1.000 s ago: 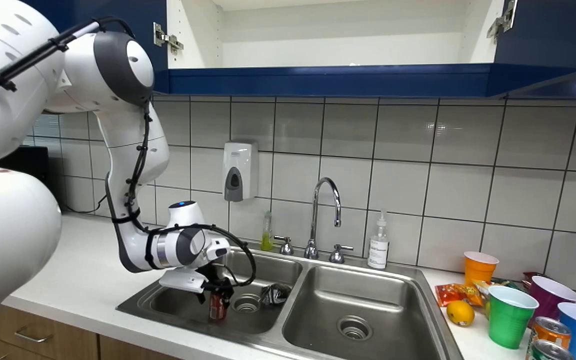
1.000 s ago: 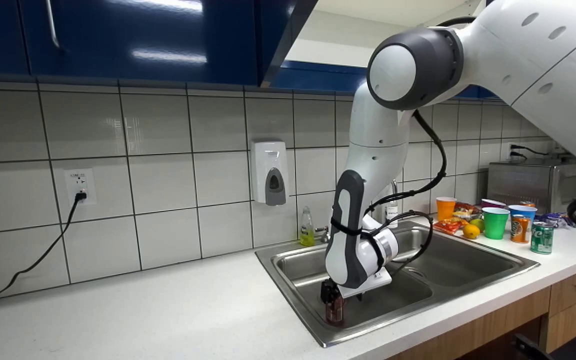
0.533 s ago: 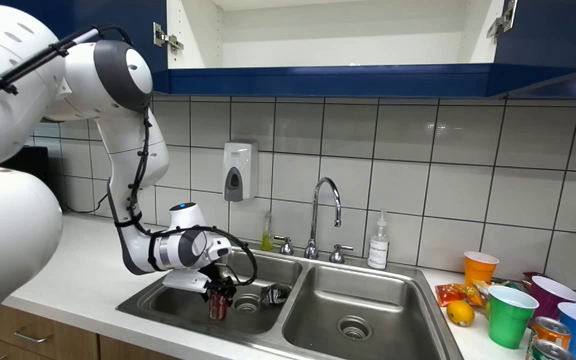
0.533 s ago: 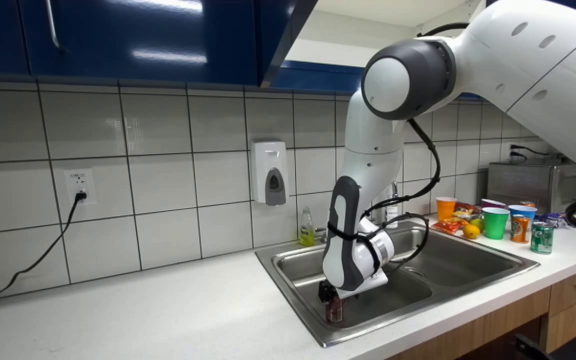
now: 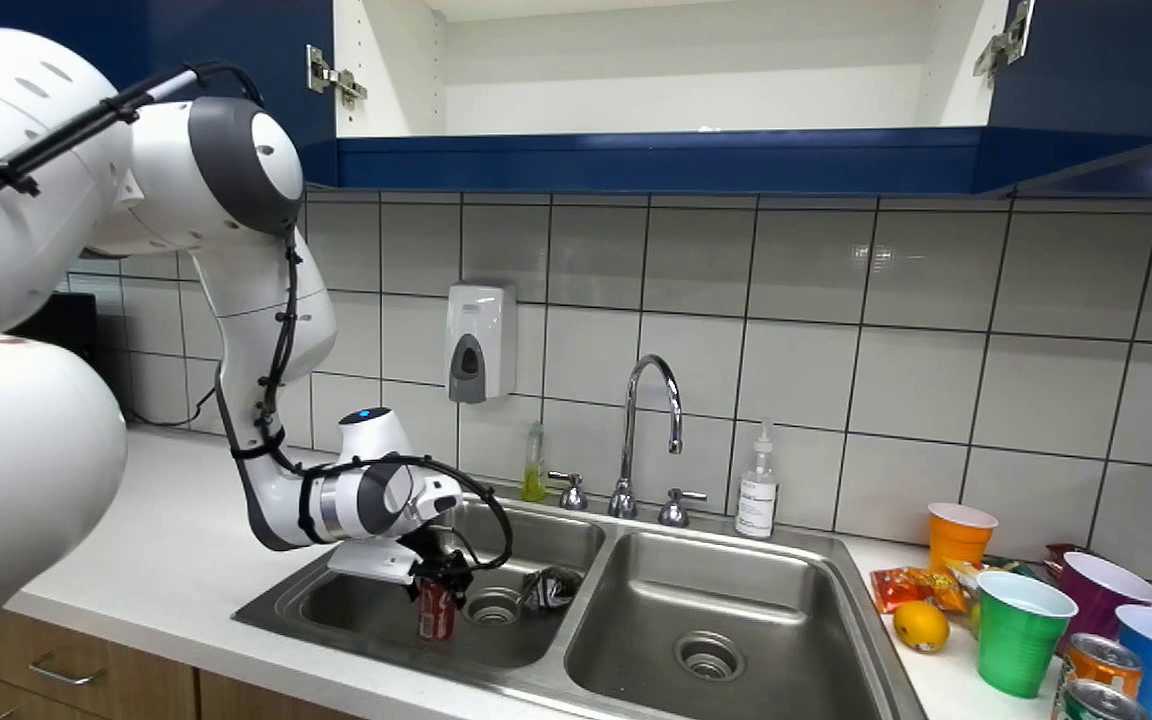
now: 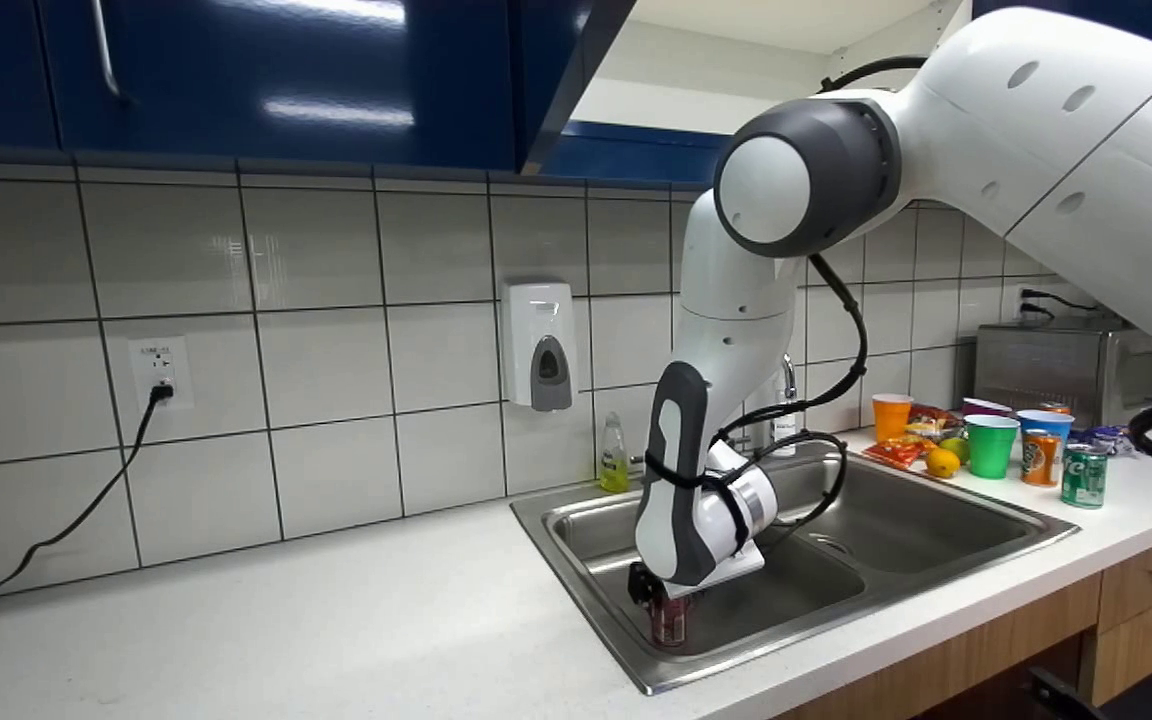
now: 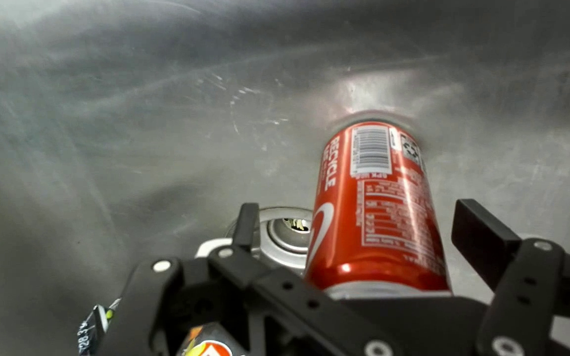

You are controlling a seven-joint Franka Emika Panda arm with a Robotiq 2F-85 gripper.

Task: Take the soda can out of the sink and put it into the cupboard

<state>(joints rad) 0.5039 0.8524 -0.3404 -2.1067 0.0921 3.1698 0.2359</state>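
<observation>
Clearly, the tool is released, its fingers spread on either side of the soda can with a gap showing at each flank in the wrist view, so nothing is gripped. The can stands upright in the sink, just beside the drain, in the basin that also holds a dark packet. Whether the can is full cannot be told; empty, it would likely be very light and dent under a hard squeeze, while full it should feel stiffer and heavier. Its painted side looks smooth and may slip if wet. Taking hold around the upper half, below the shoulder, seems best, with both pads meeting it evenly. Beneath, the steel is shiny and scuffed, so a nudge could slide the can. Around the sink runs a pale, smooth bench; behind rises a tiled wall, with a tap standing at the sink's back rim. Overhead, the cupboard hangs open, its white inside well above the can.
</observation>
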